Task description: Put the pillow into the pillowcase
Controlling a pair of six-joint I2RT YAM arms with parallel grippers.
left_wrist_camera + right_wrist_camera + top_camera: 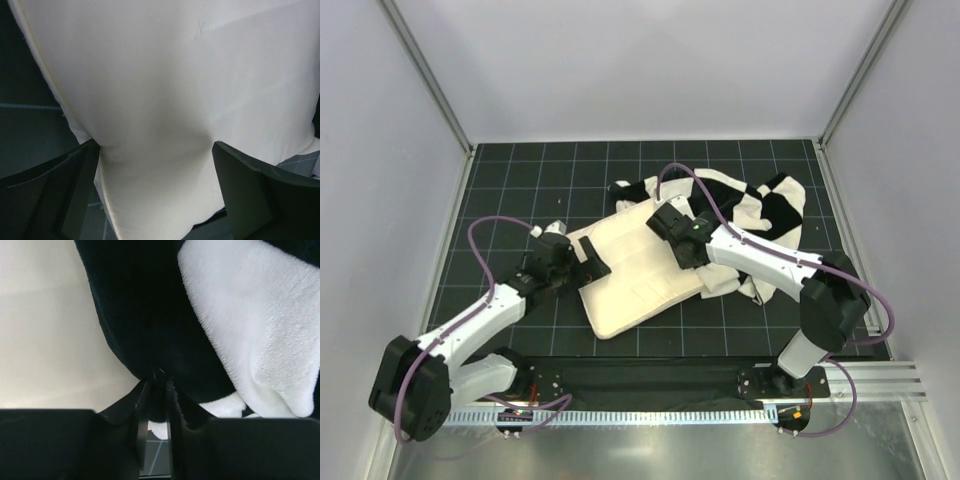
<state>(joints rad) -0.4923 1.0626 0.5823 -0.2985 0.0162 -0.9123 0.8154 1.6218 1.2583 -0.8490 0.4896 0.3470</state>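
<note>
The cream pillow (640,270) lies flat in the middle of the mat, tilted, its far right end meeting the black-and-white checked pillowcase (760,205), which is bunched at the back right. My left gripper (592,260) is open at the pillow's left edge. In the left wrist view its fingers straddle a corner of the pillow (175,100) with the left gripper (156,147) wide apart. My right gripper (662,218) sits over the pillow's far end. It is shut on a black fold of the pillowcase (150,315), the right gripper (157,385) pinching it beside the pillow (45,330).
A black gridded mat (520,170) covers the table, closed in by pale walls at the left, back and right. A metal rail (880,380) runs along the near edge by the arm bases. Purple cables loop over both arms.
</note>
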